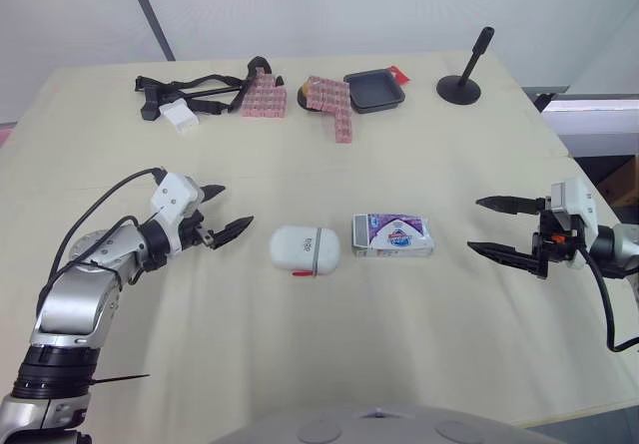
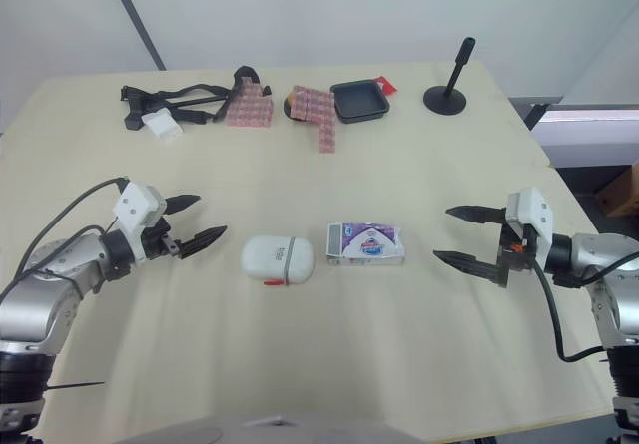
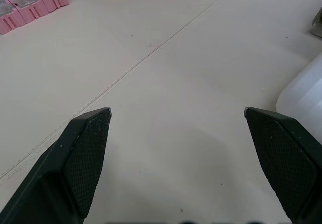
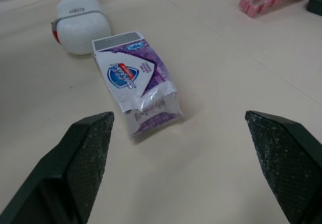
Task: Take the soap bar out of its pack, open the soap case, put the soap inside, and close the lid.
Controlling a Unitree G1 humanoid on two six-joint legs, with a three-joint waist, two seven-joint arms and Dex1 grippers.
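The purple and white soap pack (image 1: 392,235) lies flat in the middle of the table, and the white oval soap case (image 1: 305,249) lies shut just to its left. My left gripper (image 1: 228,212) is open and empty, a short way left of the case. My right gripper (image 1: 486,226) is open and empty, a short way right of the pack. In the right wrist view the soap pack (image 4: 138,82) lies ahead of the fingertips (image 4: 93,138), with the soap case (image 4: 80,24) beyond it. In the left wrist view an edge of the soap case (image 3: 304,93) shows beside one fingertip (image 3: 279,138).
Along the table's far side lie black straps (image 1: 190,93) with a white block (image 1: 179,116), pink bin blocks (image 1: 264,97) (image 1: 333,103), a black tray (image 1: 374,90) and a black stand (image 1: 459,88). The table's right edge is close behind my right gripper.
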